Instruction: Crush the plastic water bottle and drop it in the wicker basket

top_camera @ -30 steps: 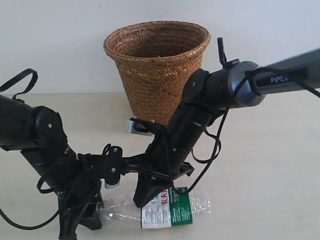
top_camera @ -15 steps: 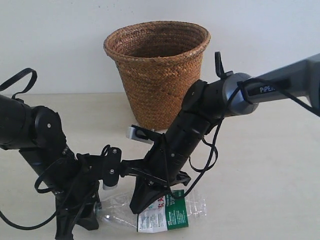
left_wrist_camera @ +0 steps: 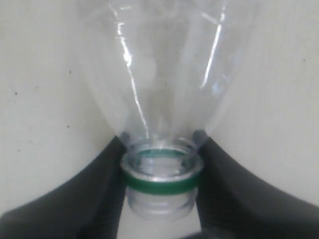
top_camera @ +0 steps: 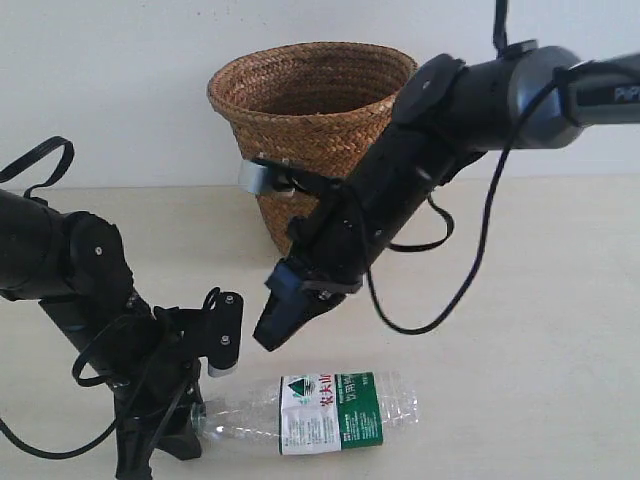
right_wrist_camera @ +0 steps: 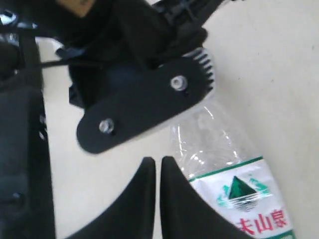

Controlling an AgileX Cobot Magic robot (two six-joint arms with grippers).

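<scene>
The plastic water bottle (top_camera: 330, 412) lies on its side on the table, clear and ribbed, with a white-and-green label. Its open neck with a green ring (left_wrist_camera: 160, 180) points at my left gripper (top_camera: 195, 422), which is shut on that neck, one finger on each side (left_wrist_camera: 160, 149). No cap shows. My right gripper (top_camera: 266, 336) hangs shut and empty a little above the bottle's shoulder (right_wrist_camera: 219, 144), its two tips (right_wrist_camera: 157, 162) together. The wicker basket (top_camera: 315, 130) stands upright behind, at the table's back.
The right arm (top_camera: 470, 110) reaches across in front of the basket's right side, with a cable looping under it. The left arm's black body (top_camera: 60, 260) fills the near left. A plain wall stands behind the table (top_camera: 540, 330).
My right gripper has lifted off the bottle's label and risen toward the basket. The bottle has settled flat again, with its neck still held by the left gripper.
</scene>
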